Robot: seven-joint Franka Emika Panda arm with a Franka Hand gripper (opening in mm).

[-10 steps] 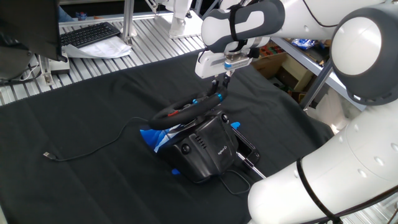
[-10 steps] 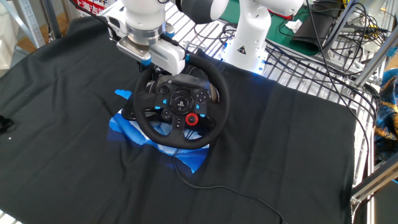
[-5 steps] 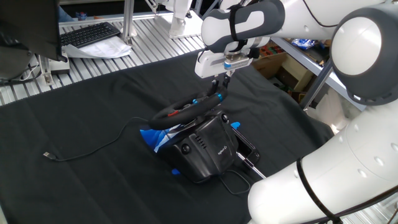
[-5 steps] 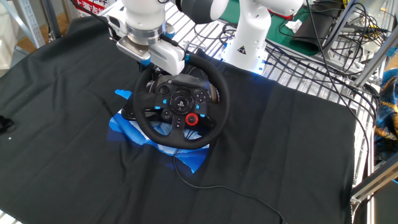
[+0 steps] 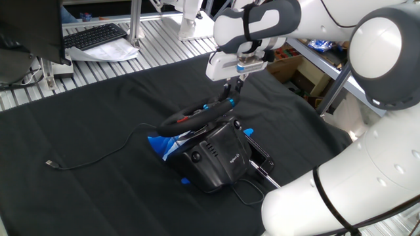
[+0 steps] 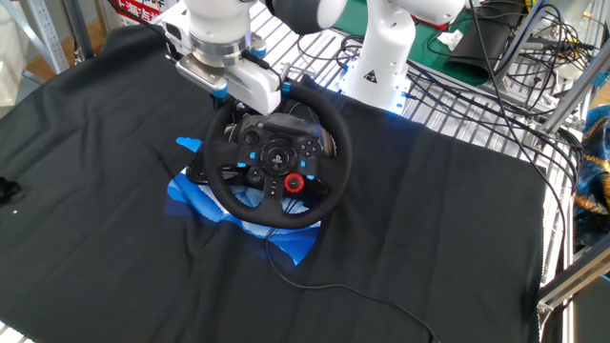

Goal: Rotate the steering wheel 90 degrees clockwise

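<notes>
The steering wheel (image 6: 274, 162) is a black round rim with blue buttons and a red dial on its hub, tilted on a black base (image 5: 220, 157). In one fixed view it shows edge-on (image 5: 197, 117). My gripper (image 5: 230, 98) points down at the far top of the rim, its dark fingers (image 5: 228, 90) close together at the rim. In the other fixed view the white hand (image 6: 229, 71) covers the rim's top left and hides the fingertips. Neither view shows whether the fingers clamp the rim.
A black cloth (image 6: 429, 229) covers the table. Blue tape or plastic (image 6: 195, 200) lies under the base, and a thin cable (image 5: 98, 157) runs left from it. A keyboard (image 5: 95, 36) and metal rails sit behind. Another robot's white base (image 6: 381, 57) stands at the back.
In the other fixed view the white hand has shifted very slightly up and left. The wheel has not turned.
</notes>
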